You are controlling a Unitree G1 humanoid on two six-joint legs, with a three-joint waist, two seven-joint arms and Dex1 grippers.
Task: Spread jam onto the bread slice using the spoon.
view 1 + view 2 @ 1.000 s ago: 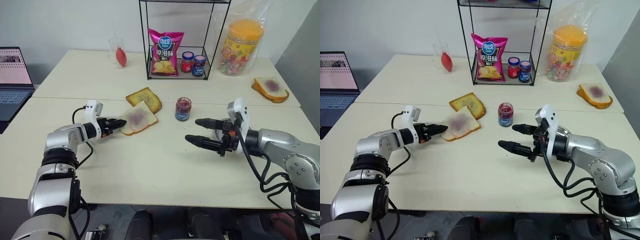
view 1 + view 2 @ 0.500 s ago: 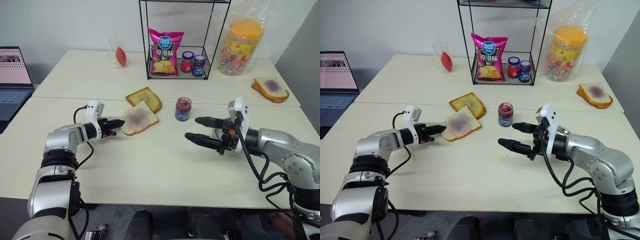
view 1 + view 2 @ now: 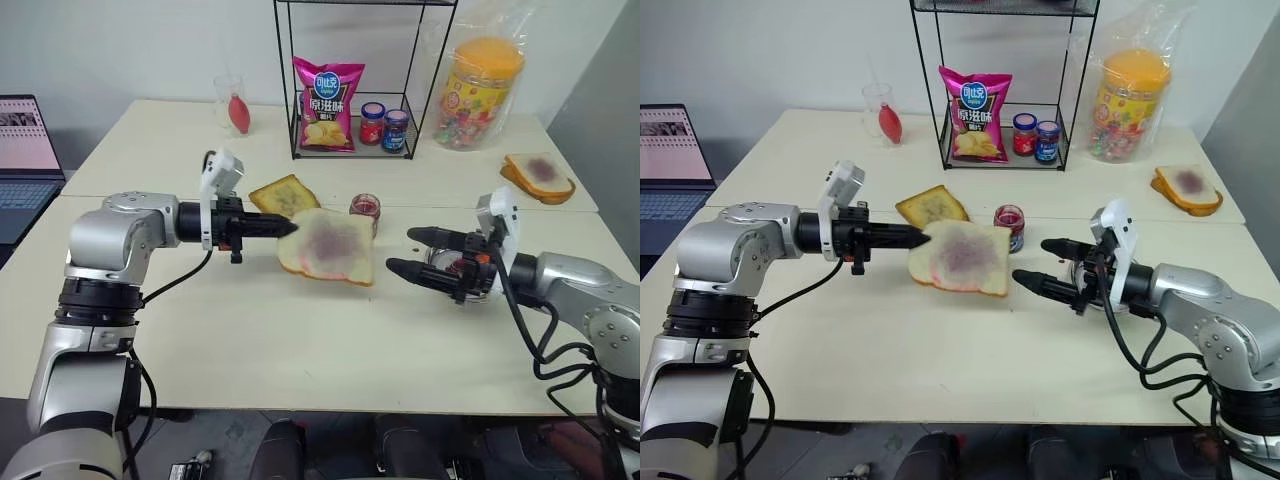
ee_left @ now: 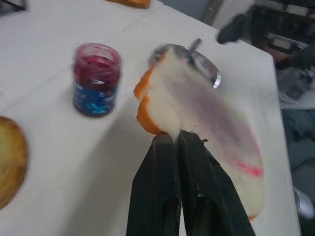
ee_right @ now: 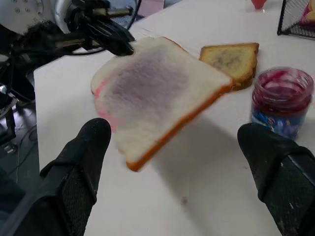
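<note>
Left eye view gives me two pale desks [image 3: 300,330] pushed together before a white wall, with a black wire rack [image 3: 365,80] at the back and a laptop [image 3: 25,150] off to my left. My left tool [image 3: 285,226] is pinched tight on one edge of the bread slice [image 3: 330,245], holding it clear of the desk, nearly flat with the smeared face up and the free edge reaching toward my right tool [image 3: 408,250]. That right tool stands wide and holds nothing; the jam [image 3: 366,207] sits behind the slice, and the spoon [image 4: 193,46] rests on a steel plate [image 4: 209,69].

My black left gripper [image 3: 285,226] pinches a pale white bread slice [image 3: 330,246], tan-crusted, purple smear across its face. Just behind the slice: dark red-purple jam [image 3: 366,206] in clear glass with a blue band, and browner toast [image 3: 283,194].
</note>
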